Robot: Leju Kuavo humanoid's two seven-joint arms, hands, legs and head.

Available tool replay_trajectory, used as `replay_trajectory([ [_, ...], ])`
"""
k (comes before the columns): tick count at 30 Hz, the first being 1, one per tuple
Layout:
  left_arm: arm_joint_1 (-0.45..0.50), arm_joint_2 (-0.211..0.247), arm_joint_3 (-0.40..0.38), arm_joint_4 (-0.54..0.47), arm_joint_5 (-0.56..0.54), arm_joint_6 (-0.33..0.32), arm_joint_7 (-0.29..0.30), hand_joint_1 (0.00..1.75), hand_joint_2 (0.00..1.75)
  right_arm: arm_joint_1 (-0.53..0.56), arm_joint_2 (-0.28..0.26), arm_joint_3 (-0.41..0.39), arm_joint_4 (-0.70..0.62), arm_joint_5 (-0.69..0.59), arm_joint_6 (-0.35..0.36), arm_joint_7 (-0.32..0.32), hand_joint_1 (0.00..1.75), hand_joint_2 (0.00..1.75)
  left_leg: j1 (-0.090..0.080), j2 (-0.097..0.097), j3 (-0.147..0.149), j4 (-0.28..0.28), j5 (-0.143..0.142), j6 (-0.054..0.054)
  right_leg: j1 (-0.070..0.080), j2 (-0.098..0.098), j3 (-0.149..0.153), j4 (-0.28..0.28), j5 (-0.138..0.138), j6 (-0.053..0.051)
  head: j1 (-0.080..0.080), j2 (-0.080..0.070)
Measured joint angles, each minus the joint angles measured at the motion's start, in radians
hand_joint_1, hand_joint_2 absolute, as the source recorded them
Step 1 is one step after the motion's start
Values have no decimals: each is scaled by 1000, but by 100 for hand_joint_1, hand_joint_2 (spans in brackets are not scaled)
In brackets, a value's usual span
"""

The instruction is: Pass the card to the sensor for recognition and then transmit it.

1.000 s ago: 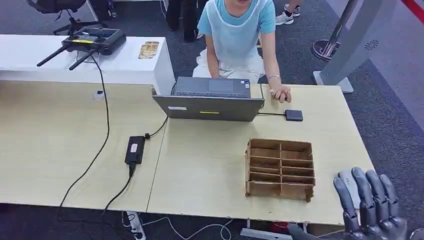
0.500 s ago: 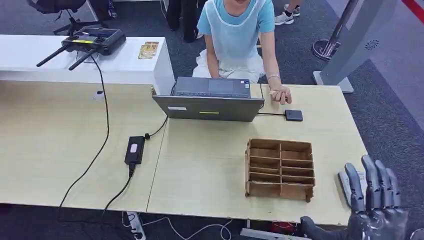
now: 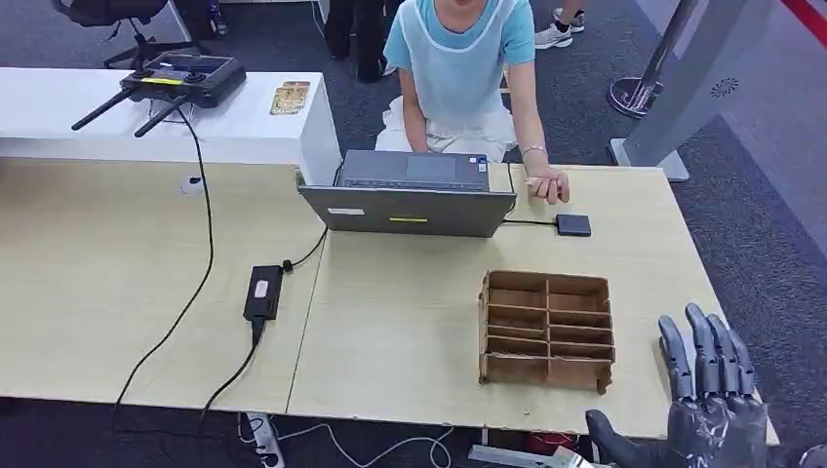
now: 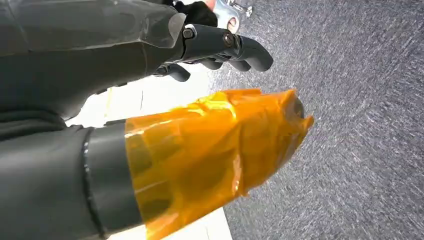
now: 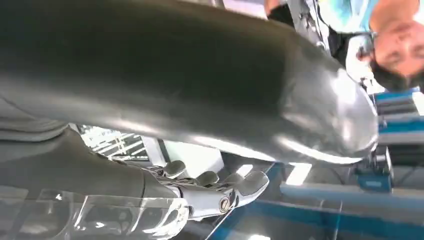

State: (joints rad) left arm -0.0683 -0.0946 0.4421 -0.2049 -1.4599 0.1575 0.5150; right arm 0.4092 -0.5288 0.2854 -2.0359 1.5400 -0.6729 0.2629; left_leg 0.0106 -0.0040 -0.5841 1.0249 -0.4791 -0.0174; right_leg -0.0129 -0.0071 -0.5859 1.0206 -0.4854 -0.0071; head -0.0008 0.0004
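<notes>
- Head view: right hand (image 3: 710, 390) raised at the table's (image 3: 410, 322) near right corner, fingers straight up and apart, thumb out to the side, holding nothing.
- Card: in this view the hand covers the table edge there; can't tell where the card lies.
- Wooden divider box (image 3: 546, 330) sits on the table just left of the right hand, compartments look empty.
- Small dark sensor pad (image 3: 573, 224) lies farther back on the table, cabled to the laptop (image 3: 410, 195), near the person's hand (image 3: 548, 182).
- Person in a light blue top (image 3: 460, 58) sits behind the laptop.
- Black power brick (image 3: 262, 291) w/ cable on the table's left part; a controller w/ antennas (image 3: 171, 80) on the white counter (image 3: 146, 122) behind.
- Left wrist view: left hand (image 4: 165, 110) over grey carpet (image 4: 360, 125), thumb wrapped in orange film, dark fingers (image 4: 235, 47) bent loosely and apart, nothing in them.
- Right wrist view: right hand's thumb fills most of the pic, fingers (image 5: 235, 187) extended, nothing held.
</notes>
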Motion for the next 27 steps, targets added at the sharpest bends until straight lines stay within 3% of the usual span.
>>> replay_trajectory([
  [6, 1, 0, 6, 0, -3, 0, 0, 0, 0, -6, -85, 21, 27, -155, 172, 45, 0, 0, 0, 0, 0, 0, 0, 0, 0, 0, 0, 0, 0, 0, 0, 0],
  [12, 0, 0, 10, 0, -14, 1, -1, 0, 0, -18, -138, 52, 48, -251, 188, 11, 0, 0, 0, 0, 0, 0, 0, 0, 0, 0, 0, 0, 0, 0, 0, 0],
  [23, 0, 0, 16, 0, -23, 6, -10, 0, 0, -54, -161, 107, 56, -398, 185, -78, 0, 0, 0, 0, 0, 0, 0, 0, 0, 0, 0, 0, 0, 0, 0, 0],
  [24, 0, 0, 17, 0, -23, 6, -12, 0, 0, -55, -161, 110, 56, -401, 186, -80, 0, 175, 0, 0, 0, 0, 0, 0, 0, 0, 0, 0, 0, 0, 0, 0],
  [27, 0, 0, 17, 0, -26, 6, -14, 0, 0, -56, -161, 117, 57, -413, 185, -85, 0, 175, 0, 0, 0, 0, 0, 0, 0, 0, 0, 0, 0, 0, 0, 0],
])
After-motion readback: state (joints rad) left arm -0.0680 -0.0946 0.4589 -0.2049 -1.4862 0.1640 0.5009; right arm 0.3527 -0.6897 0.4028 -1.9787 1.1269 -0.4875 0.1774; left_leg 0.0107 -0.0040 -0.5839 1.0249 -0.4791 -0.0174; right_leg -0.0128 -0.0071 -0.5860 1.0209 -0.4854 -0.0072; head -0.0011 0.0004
